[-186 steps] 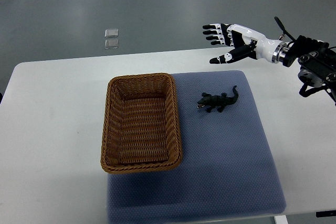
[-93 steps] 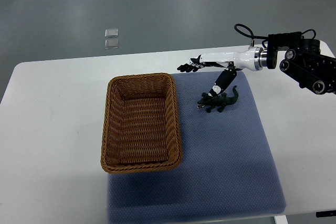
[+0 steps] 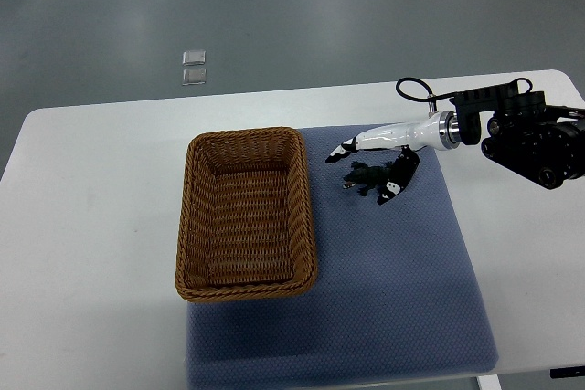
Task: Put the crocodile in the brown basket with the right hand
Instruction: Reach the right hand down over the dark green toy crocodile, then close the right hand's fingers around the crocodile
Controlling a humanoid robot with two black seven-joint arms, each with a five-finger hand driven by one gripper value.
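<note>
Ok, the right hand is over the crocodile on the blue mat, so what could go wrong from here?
1. The right hand covers the tail end of the small crocodile, and the grip cannot be judged, so the toy may slip as it lifts.
2. The brown basket has a raised rim right beside the toy. A low carry could clip it and drop the crocodile on the blue mat.

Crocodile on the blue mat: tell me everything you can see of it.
The crocodile is a small dark toy, plastic-looking, lying flat on the blue mat, right of the brown basket and apart from it. Its head points toward the basket. The right hand covers its tail end, seemingly touching it.
</note>
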